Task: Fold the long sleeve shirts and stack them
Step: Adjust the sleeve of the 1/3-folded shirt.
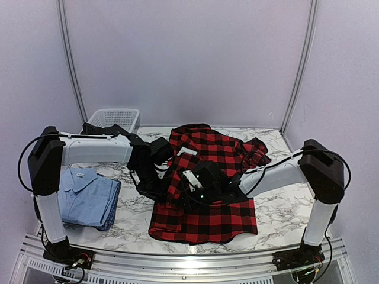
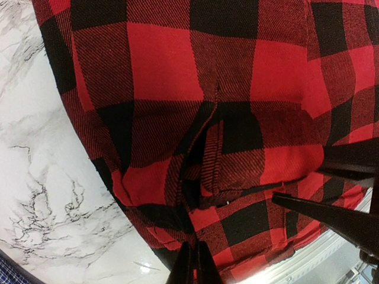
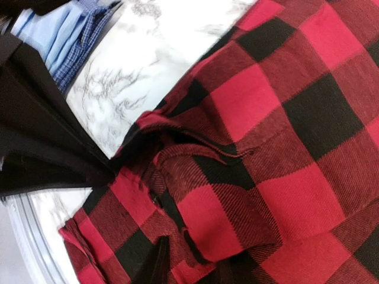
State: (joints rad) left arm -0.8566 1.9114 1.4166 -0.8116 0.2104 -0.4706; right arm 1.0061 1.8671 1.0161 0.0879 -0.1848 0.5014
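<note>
One red-and-black check flannel shirt [image 1: 207,225] lies rumpled, pinched in the left jaws; right jaws' state unclear.

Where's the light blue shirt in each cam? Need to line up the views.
Top external: light blue shirt, folded, on the table's left side.
Left wrist: not identifiable; only a sliver of blue check cloth shows in the bottom-left corner.
Right wrist: top-left corner, next to the check cloth.
Shared landmark: the flannel shirt, its edge against the marble table.
</note>
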